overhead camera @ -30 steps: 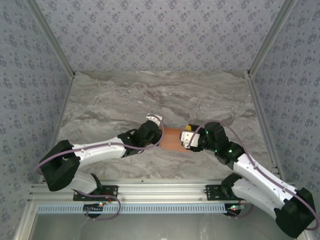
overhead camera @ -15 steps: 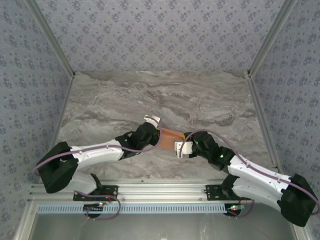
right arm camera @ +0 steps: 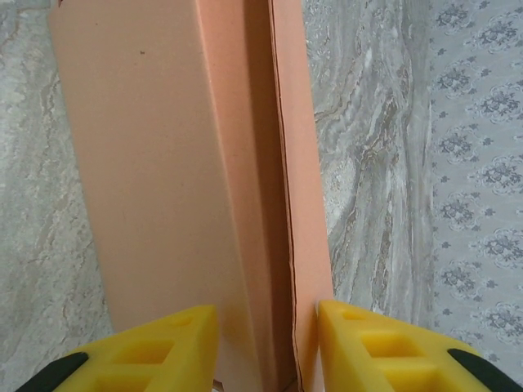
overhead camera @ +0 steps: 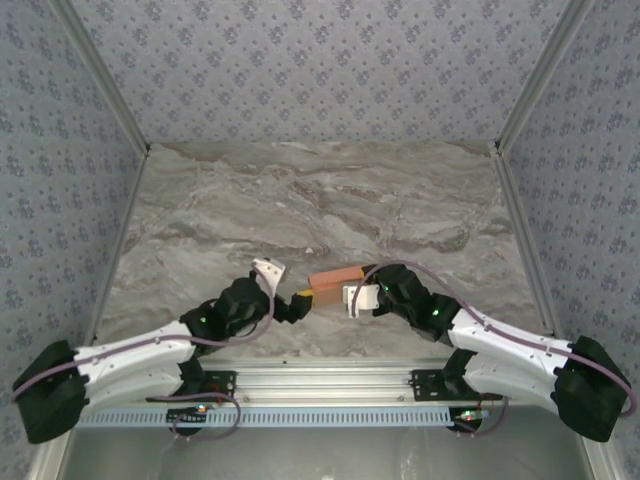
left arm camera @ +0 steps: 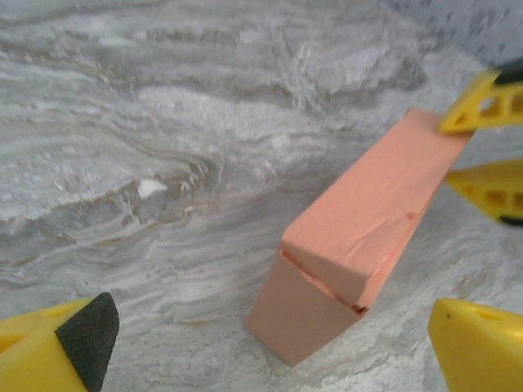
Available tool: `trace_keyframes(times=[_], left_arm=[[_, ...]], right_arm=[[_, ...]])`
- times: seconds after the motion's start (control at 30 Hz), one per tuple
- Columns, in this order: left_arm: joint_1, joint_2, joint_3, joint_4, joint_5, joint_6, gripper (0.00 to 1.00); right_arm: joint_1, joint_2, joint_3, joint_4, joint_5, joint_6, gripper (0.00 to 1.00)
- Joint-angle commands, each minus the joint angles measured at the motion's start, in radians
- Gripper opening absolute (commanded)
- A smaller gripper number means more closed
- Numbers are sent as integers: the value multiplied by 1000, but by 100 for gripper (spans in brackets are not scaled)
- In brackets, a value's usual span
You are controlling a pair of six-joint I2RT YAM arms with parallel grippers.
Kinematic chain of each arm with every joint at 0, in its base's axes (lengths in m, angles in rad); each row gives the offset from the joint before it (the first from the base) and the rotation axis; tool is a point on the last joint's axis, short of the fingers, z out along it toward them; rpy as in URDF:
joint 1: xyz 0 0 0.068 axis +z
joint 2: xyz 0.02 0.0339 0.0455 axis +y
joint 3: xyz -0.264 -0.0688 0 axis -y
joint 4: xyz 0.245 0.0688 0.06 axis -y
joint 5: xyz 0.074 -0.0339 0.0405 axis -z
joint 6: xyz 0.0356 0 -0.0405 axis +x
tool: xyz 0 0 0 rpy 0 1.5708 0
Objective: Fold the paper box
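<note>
The marble table (overhead camera: pixel 300 200) spreads grey and veined. The paper box (overhead camera: pixel 333 277), a partly open salmon-orange rectangular carton, lies toward 6 o'clock from the tabletop's middle, its long axis running roughly 9 to 3. The right gripper (right arm camera: pixel 265 343) pinches its 3 o'clock end, a yellow finger pressed on each side. The left gripper (left arm camera: pixel 270 359), at the box's 8 o'clock, stands spread wide, clear of the card.

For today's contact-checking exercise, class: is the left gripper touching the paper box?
Apart. The left wrist view shows bare table between the left gripper's open fingers and the paper box.
</note>
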Motion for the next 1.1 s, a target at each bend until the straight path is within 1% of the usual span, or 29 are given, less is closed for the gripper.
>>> trace_keyframes(times=[0.0, 0.07, 0.13, 0.2, 0.3, 0.4, 0.47, 0.53, 0.6, 0.7, 0.77, 0.83, 0.87, 0.93, 0.97, 1.0, 1.07], left_arm=[[61, -51, 47, -44, 37, -44, 99], [116, -28, 62, -37, 132, -102, 99], [154, 26, 91, -58, 160, -183, 99], [193, 110, 128, -70, 243, -228, 99], [201, 234, 181, -63, 340, -240, 99], [201, 335, 213, -43, 397, -260, 99], [200, 362, 206, -6, 420, -273, 99], [201, 370, 189, 12, 409, -275, 99], [201, 362, 160, 21, 370, -263, 99], [197, 353, 83, 74, 294, -246, 99], [197, 367, 57, 78, 246, -222, 99], [197, 396, 53, 78, 230, -187, 99], [196, 415, 52, 84, 224, -177, 99], [196, 442, 46, 104, 208, -187, 99], [196, 452, 43, 116, 205, -191, 99], [196, 459, 44, 119, 203, -193, 99], [196, 463, 48, 116, 199, -192, 99]], right_arm=[[13, 18, -32, -78, -13, 1, 38], [12, 18, -25, -86, -10, -5, 38], [10, 15, -25, -90, -12, -5, 38], [10, 15, -27, -90, -15, -4, 38], [11, 22, -26, -85, -24, -4, 38], [7, 28, -21, -88, -37, 5, 37], [7, 31, -20, -90, -31, 11, 37], [7, 33, -17, -94, -25, 15, 37], [2, 35, -15, -95, -24, 20, 37], [-30, 45, -2, -90, -62, 40, 38], [-47, 42, 13, -97, -92, 57, 40], [-65, 20, 25, -121, -153, 70, 44], [-80, 4, 31, -134, -209, 85, 48], [-119, -41, 47, -149, -353, 153, 62], [-147, -69, 66, -170, -451, 190, 65], [-181, -91, 84, -179, -542, 238, 65], [-245, -130, 102, -141, -647, 372, 65]])
